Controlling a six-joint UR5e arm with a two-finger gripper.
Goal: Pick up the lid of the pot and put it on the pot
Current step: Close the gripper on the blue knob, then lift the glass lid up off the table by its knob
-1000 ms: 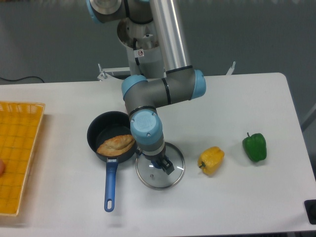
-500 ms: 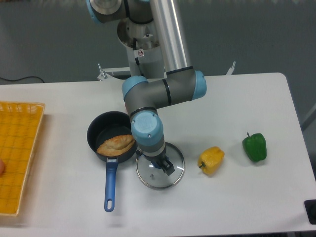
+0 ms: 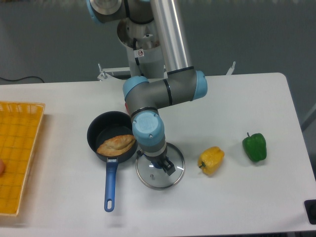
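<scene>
Camera view shows a round black pot point(image 3: 106, 124) on the pale desk point(image 3: 232, 197), open at the top, its blue handle point(image 3: 110, 190) pointing toward the near edge. In the pot lies a browned, bread-like item point(image 3: 115, 146), resting toward the handle side and leaving much of the dark interior visible. The lid point(image 3: 162, 181), clear with a metallic rim, lies on the desk just beside the pot, on its right in the view; it does not cover the pot. Above it, the arm point(image 3: 140, 91) reaches down, and the hand point(image 3: 155, 162) is spread, its fingertips on either side of the lid's small blue knob point(image 3: 157, 165). Whether they touch it, one cannot tell. At the left border, a yellow-orange tray point(image 3: 17, 148), cut off by the frame, holds a reddish item point(image 3: 1, 167), only partly seen. Right of the lid sits a yellow pepper point(image 3: 212, 159), with a green pepper point(image 3: 255, 147) farther right, both directly on the desk. Something red point(image 3: 127, 106) shows partly behind the arm, too hidden to identify.
</scene>
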